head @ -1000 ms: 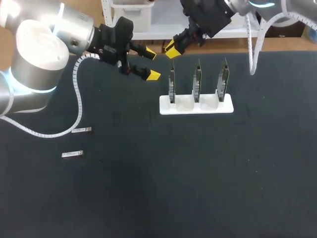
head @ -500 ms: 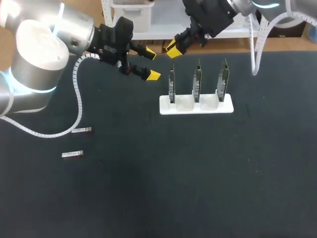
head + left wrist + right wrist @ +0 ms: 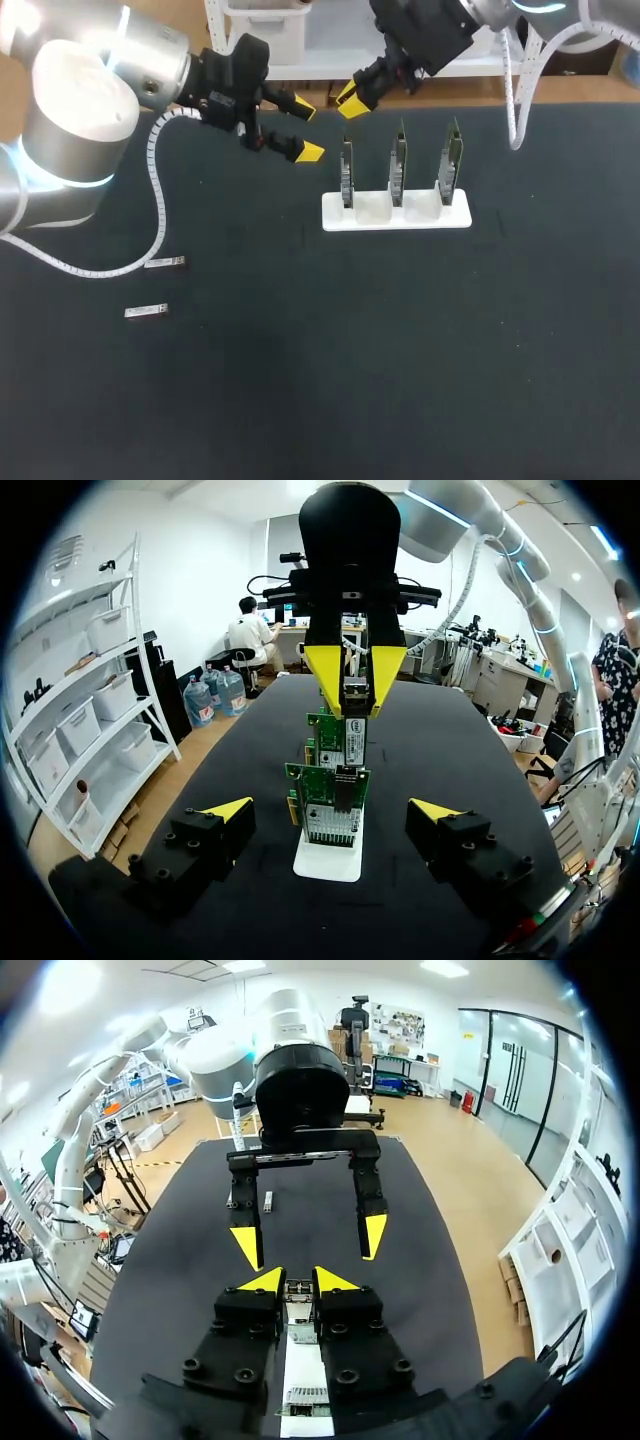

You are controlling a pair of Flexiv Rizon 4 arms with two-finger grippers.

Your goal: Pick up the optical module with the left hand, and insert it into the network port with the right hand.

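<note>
My right gripper [image 3: 350, 97] hangs just above and behind the leftmost of three green network cards [image 3: 346, 175], which stand upright in a white stand [image 3: 372, 222]. It is shut on a small silver optical module [image 3: 355, 725], which points down at the card's port [image 3: 336, 780]. In the right wrist view the module [image 3: 297, 1295] sits between my yellow fingertips [image 3: 262, 1280]. My left gripper [image 3: 306, 130] is open and empty, left of the stand and level with the first card. The left wrist view looks along the cards between its spread fingers [image 3: 228, 808].
Two more silver modules [image 3: 165, 262] [image 3: 146, 312] lie on the dark mat at the left, under my left arm's cable. The other two cards [image 3: 397, 165] [image 3: 450, 160] stand to the right in the same stand.
My right gripper, with the module in it, has stayed almost still above the first card. The left arm has kept still.
</note>
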